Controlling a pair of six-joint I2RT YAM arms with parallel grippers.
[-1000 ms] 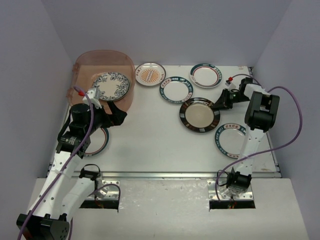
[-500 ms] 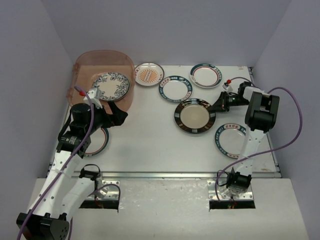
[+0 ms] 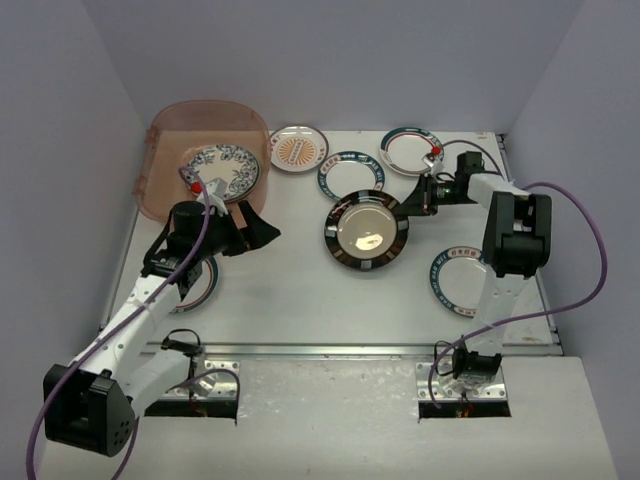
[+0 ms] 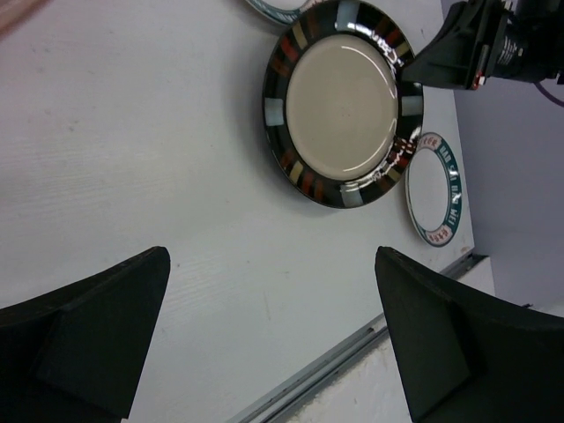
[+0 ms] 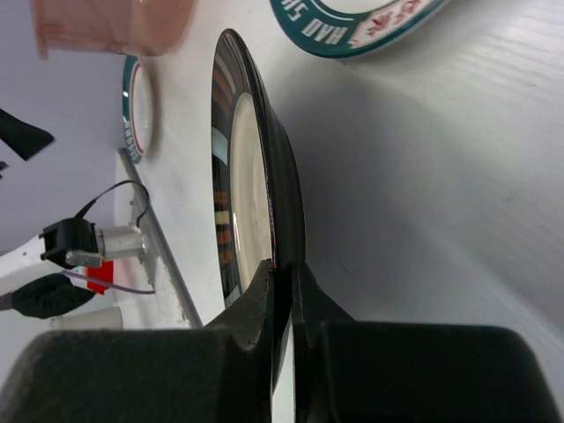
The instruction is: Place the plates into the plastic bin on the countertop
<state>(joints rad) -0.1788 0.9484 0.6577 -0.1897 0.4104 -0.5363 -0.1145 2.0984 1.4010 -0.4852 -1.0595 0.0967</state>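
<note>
So the right tool (image 3: 403,208) has just bitten down on the dark plate (image 3: 366,230). A second ago its jaws were a touch apart at the rim, now they're pinched tight on the right edge, and the right wrist view shows the rim sandwiched between the two fingers. The plate has also come left across the tabletop (image 3: 300,290) since then. From the shadow under it I'd say it's up off the surface, though I can't swear to it. That reads to me as pick done, carry under way, with the bin (image 3: 200,120) off at the far left corner and a good way to go. The left tool (image 3: 255,228) hangs wide open with nothing in it, just in front of the bin, facing the dark plate. Head count: seven plates that I can see, and one bin. One blue plate (image 3: 220,170) lies flat in the bin, one is in the right tool, and five sit on the tabletop. Those are the orange plate (image 3: 299,148) just right of the bin, the teal plate (image 3: 348,172) next to it with its near edge tucked behind the dark one from above, the far plate (image 3: 405,150) at the back right, the near-right plate (image 3: 455,278), and a half-hidden plate (image 3: 203,283) under the left arm.
</note>
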